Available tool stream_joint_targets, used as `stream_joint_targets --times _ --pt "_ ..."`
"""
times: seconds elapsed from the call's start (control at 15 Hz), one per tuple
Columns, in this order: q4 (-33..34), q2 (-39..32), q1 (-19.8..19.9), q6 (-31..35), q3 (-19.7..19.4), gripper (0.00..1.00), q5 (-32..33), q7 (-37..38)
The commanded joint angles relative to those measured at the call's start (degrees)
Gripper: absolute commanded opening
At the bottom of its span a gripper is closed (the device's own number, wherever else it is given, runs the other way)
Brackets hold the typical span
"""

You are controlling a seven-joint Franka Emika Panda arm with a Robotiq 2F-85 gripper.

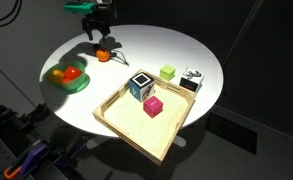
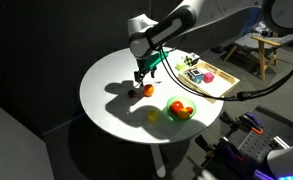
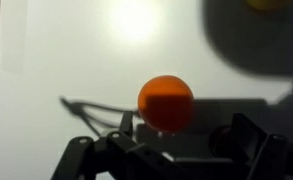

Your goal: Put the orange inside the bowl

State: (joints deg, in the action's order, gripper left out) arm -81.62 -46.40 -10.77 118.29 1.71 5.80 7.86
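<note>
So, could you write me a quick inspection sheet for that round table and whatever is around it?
Surface: round white table, brightly lit.
Job's things: the orange sits on the table, outside the green bowl. The bowl already holds a yellow fruit and a red fruit.
Clutter: wooden tray holding a pink cube, with more cubes toward its far edge.
Gripper: gripper open, just above the orange, not holding it.
Cables: what looks like a dark cable arcs past the table.
Surroundings: dark backdrop; wooden furniture behind.
</note>
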Motion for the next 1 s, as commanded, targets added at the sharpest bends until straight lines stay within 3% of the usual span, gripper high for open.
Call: stream_joint_targets --times 0.0,0.93 --pt "-5.95 4.08 0.34 2.57 -0.65 1.00 0.20 0.69" --pt "-10.17 2.66 2.99 16.57 1.22 1.00 -1.16 -6.66"
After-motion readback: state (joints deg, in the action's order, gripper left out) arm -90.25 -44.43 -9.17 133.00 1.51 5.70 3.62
